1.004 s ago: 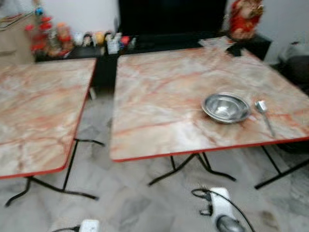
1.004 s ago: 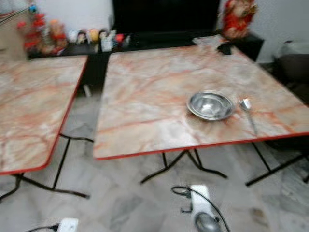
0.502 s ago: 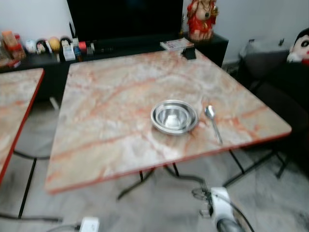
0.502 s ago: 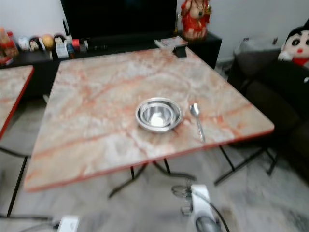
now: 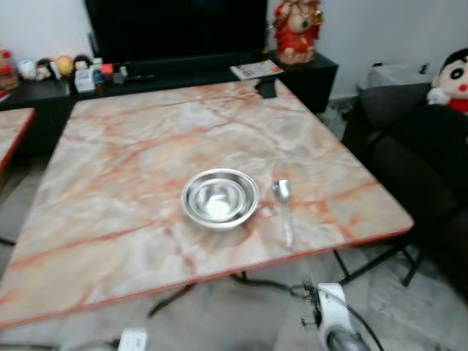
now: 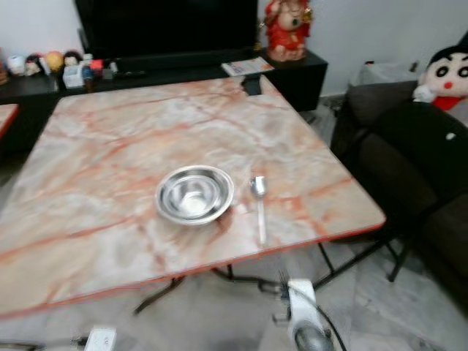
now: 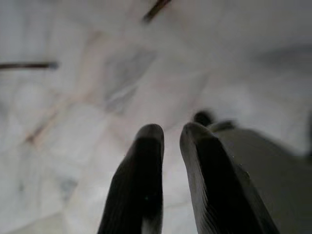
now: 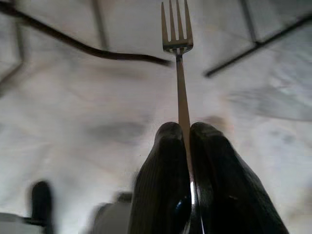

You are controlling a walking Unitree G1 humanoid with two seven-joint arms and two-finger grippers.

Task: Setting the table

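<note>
A steel bowl [image 5: 219, 199] sits on the marble table [image 5: 131, 146] with the red edge, toward its near right side. Just to the bowl's right lies a spoon [image 5: 284, 207], handle pointing at me. My right arm [image 5: 333, 327] hangs low in front of the table's near edge. In the right wrist view my right gripper [image 8: 185, 127] is shut on the handle of a fork [image 8: 178, 58], tines pointing away over the floor and the table's legs. My left gripper [image 7: 170, 131] hangs idle over the floor, fingers together and holding nothing.
A black TV console [image 5: 183, 66] with small ornaments and a red figurine [image 5: 296, 29] stands behind the table. A dark sofa [image 5: 417, 153] with a plush doll [image 5: 453, 73] is at the right. A second table's corner [image 5: 11, 124] shows at the far left. A booklet [image 5: 252, 71] lies at the far edge.
The view has swung right and closer, so the table with the bowl and spoon now sits in the middle and the second table has slid off to the left. The fork stays gripped.
</note>
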